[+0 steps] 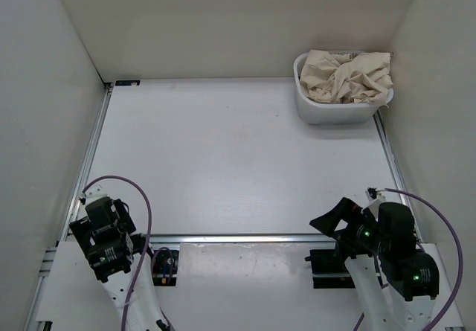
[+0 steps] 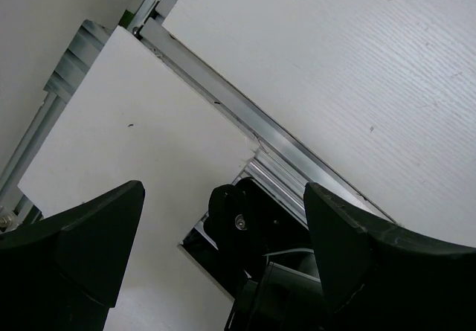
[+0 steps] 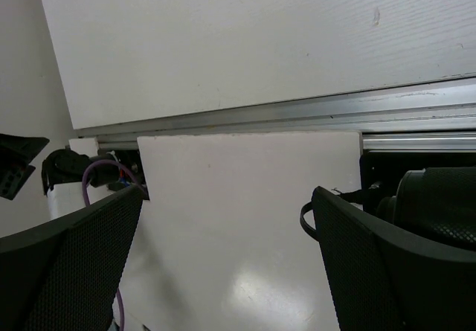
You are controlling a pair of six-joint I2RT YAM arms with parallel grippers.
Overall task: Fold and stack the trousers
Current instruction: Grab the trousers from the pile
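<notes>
At the near edge, two black robot arms sit folded back over a white mounting plate (image 1: pixel 245 271). The left gripper (image 2: pixel 224 193) has its two dark fingers spread as wide as they go, with nothing between them; it hangs over the plate by its own base. The right gripper (image 3: pixel 227 197) is just as wide apart and also holds nothing. A purple cable (image 1: pixel 146 216) loops off the left arm, and another loops off the right.

Just beyond the plate, a silver rail (image 1: pixel 238 237) runs across from left to right. Past it lies the white table (image 1: pixel 223 152), closed in by pale walls.

In the far right corner stands a white tub (image 1: pixel 327 112). The trousers (image 1: pixel 348 76) lie in it, a crumpled beige heap rising above the rim, well apart from both arms.
</notes>
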